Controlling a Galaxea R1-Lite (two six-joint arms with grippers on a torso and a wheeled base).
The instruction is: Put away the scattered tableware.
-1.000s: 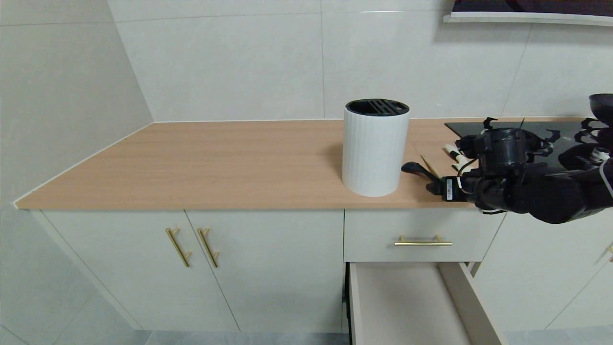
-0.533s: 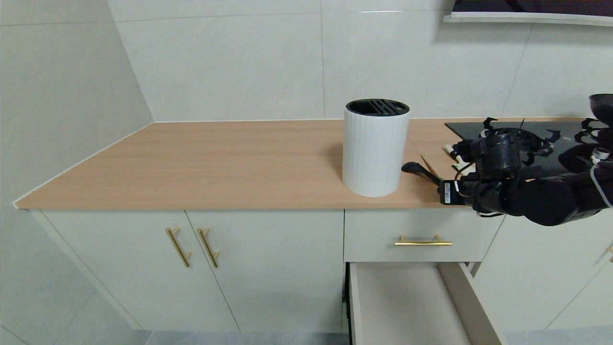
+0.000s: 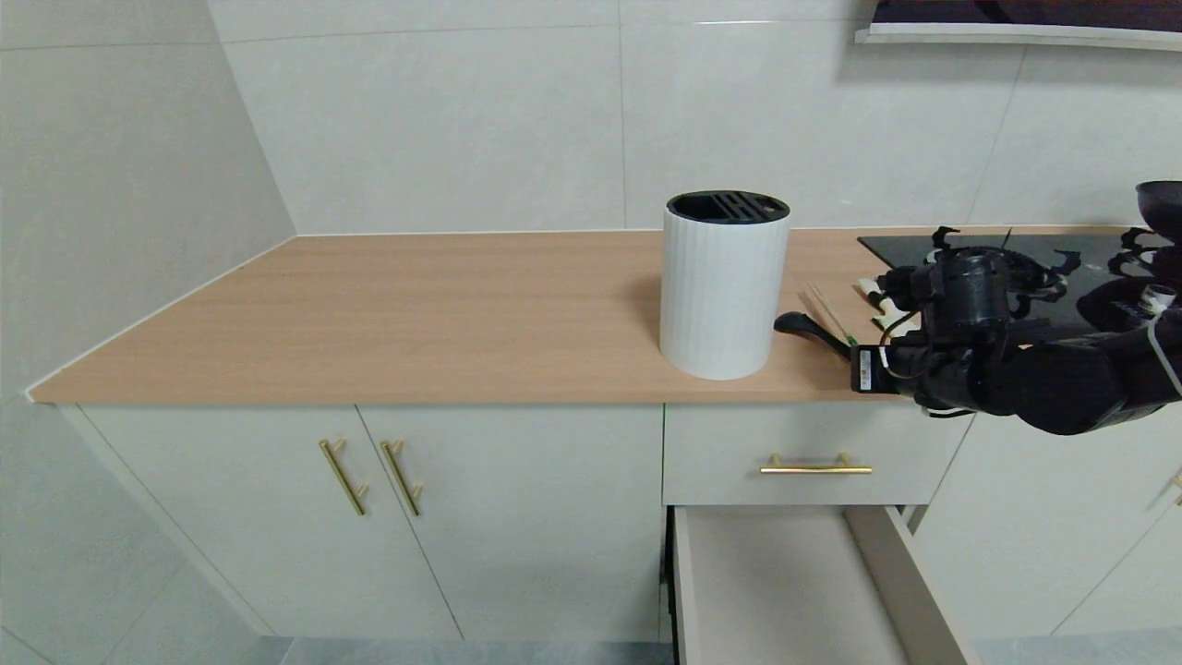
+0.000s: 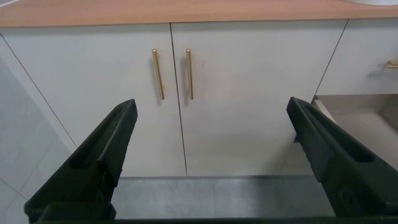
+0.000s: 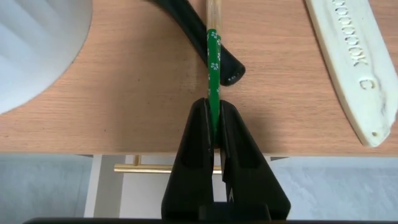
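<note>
Right wrist view is guiding us here: with the right pincer (image 5: 213, 121) closed tight on the green-patterned end of the chopstick (image 5: 214, 56), we are judging that a steady squeeze and a straight, slow lift are what this step is needing, since so thin a stick is likely to pivot or slip. The chopstick is running straight out from between the jaws over the table (image 5: 124, 112) near its front edge, crossing a black handle (image 5: 231, 70), just beside the white holder (image 5: 31, 43).
</note>
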